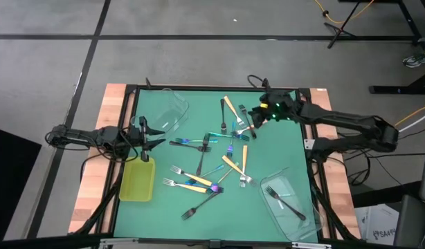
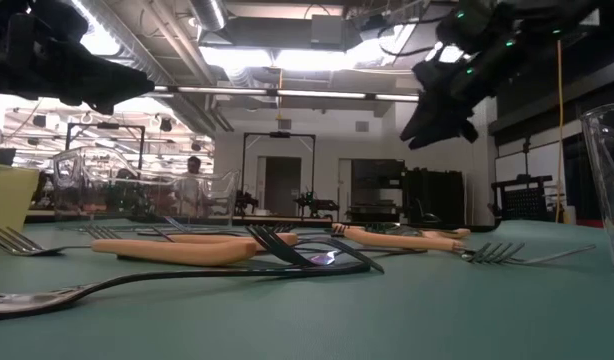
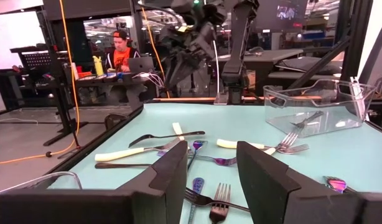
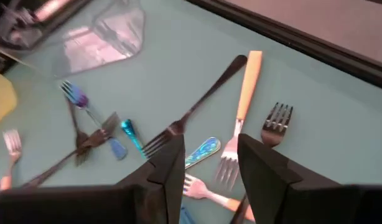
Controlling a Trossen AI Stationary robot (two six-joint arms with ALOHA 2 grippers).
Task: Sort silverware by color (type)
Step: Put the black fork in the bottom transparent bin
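- The right gripper [image 1: 259, 115] hangs above the far part of the green bench [image 1: 199, 214], over a cluster of forks; its fingers [image 4: 169, 168] stand apart with nothing between them.
- In the right wrist view, a dark fork [image 4: 194, 112] lies slantwise just beyond the left-hand finger, and an orange-handled fork [image 4: 241, 115] lies beyond the gap, its silver tines pointing toward the fingers. Neither touches them.
- An iridescent handle [image 4: 202, 151] lies on the bench between the two fingers, below them.
- The silverware [image 1: 212, 162] is scattered over the middle of the bench, several pieces crossing each other.
- One dark fork lies inside the near right clear tub [image 1: 290, 202]; the far left clear tub [image 1: 169, 109] looks empty.
- The left gripper [image 1: 149, 136] waits at the left side of the bench, just above the yellow-green tray [image 1: 138, 181]; its fingers [image 3: 172, 177] are part open and hold nothing, with forks lying beyond them.
- A person sits at a desk beyond the bench in the left wrist view.
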